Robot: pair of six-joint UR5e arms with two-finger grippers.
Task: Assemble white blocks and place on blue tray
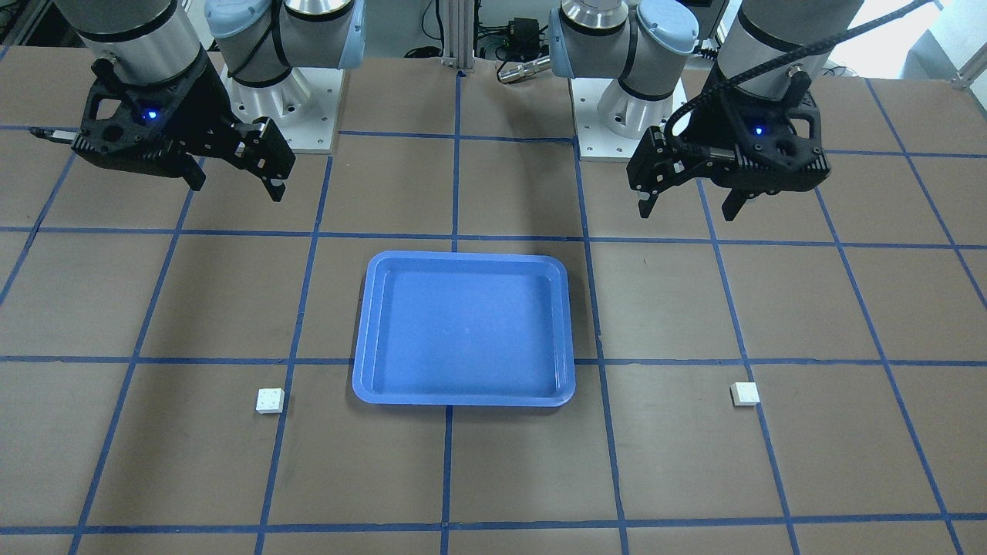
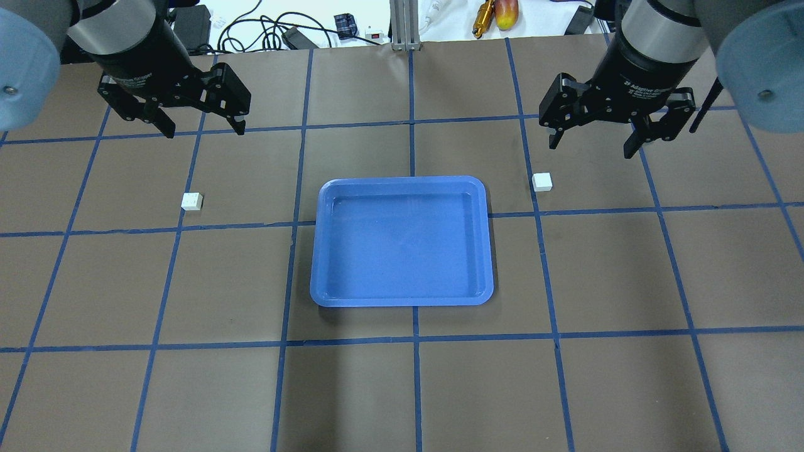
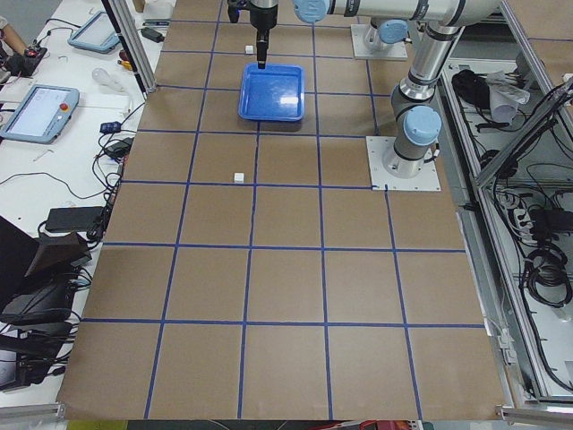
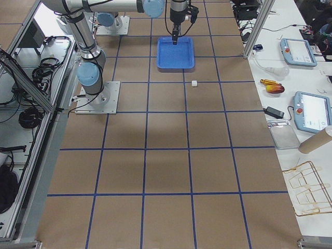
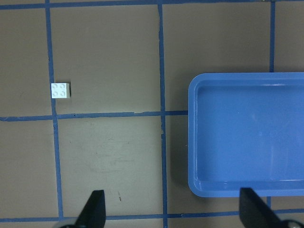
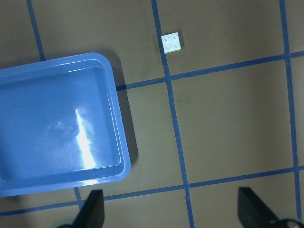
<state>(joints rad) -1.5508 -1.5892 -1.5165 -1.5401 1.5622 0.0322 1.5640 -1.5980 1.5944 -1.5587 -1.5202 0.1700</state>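
The blue tray (image 2: 402,245) lies empty at the middle of the table, also in the front view (image 1: 463,331). One white block (image 2: 192,201) sits studs up to the tray's left; it shows in the left wrist view (image 5: 61,90) and the front view (image 1: 745,394). The other white block (image 2: 542,182) sits near the tray's far right corner, also in the right wrist view (image 6: 171,42) and the front view (image 1: 270,400). My left gripper (image 2: 204,130) hovers open and empty beyond the left block. My right gripper (image 2: 590,149) hovers open and empty just beyond the right block.
The brown table is marked with a blue tape grid. The arm bases (image 1: 285,100) stand at the robot's side. Cables, a brass tool and a fruit (image 2: 505,9) lie beyond the far edge. Operator tablets (image 4: 298,52) lie on side benches.
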